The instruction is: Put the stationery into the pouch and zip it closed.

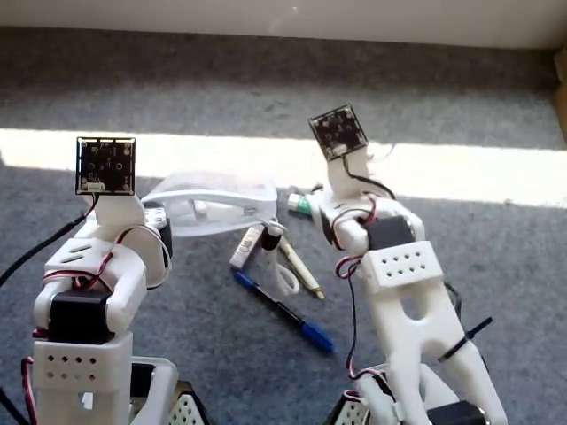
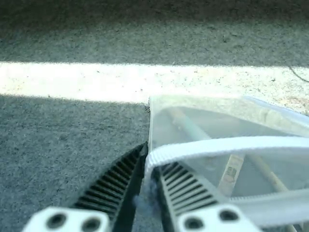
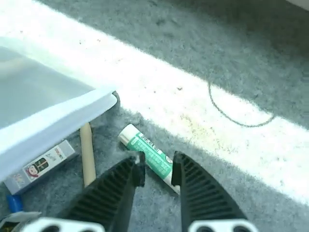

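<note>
A translucent pouch (image 1: 215,202) with a white zipper band lies on grey carpet. My left gripper (image 2: 150,166) is shut on the pouch's (image 2: 207,121) end, with the white band pinched between its ribbed fingers (image 2: 113,181); in the high view that gripper (image 1: 165,223) sits at the pouch's left end. A green-and-white glue stick (image 3: 147,153) lies just past the pouch's other end. My right gripper (image 3: 158,168) hangs open right over it, one fingertip on each side. In the high view that gripper (image 1: 312,209) is beside the glue stick (image 1: 300,205).
Near the pouch's mouth lie a blue pen (image 1: 285,312), a beige pencil (image 1: 301,267), a small white boxed eraser (image 1: 246,247) and a white scissors-like item (image 1: 283,276). A bright sunlit band (image 1: 461,173) crosses the carpet behind. A thin thread loop (image 3: 236,108) lies on it.
</note>
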You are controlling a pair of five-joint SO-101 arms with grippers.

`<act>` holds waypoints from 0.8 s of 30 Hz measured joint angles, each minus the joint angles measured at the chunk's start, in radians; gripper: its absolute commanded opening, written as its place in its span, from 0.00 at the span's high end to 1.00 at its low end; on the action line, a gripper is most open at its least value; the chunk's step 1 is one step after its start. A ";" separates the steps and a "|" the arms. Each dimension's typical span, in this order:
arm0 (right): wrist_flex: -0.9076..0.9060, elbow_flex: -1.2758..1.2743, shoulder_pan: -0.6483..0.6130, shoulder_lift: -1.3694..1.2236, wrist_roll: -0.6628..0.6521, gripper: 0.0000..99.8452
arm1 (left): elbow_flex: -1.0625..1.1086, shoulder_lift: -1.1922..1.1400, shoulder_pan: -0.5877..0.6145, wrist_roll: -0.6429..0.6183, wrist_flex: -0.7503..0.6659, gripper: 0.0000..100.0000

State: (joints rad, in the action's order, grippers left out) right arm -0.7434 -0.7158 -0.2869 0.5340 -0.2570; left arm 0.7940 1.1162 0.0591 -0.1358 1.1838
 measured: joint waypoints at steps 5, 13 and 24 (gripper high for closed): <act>-0.123 0.123 0.000 -0.121 0.000 0.90 | 0.000 0.000 0.000 0.000 0.000 0.99; -0.299 0.299 0.000 -0.273 -0.049 0.90 | 0.000 0.000 0.029 0.000 0.000 0.99; -0.350 0.422 0.002 -0.473 -0.196 0.90 | 0.000 0.000 0.031 0.000 0.000 0.99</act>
State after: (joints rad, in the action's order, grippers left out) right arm -1.0932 -0.2938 -0.2854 0.0614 -0.4534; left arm 0.7940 1.1162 0.0898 -0.1358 1.1838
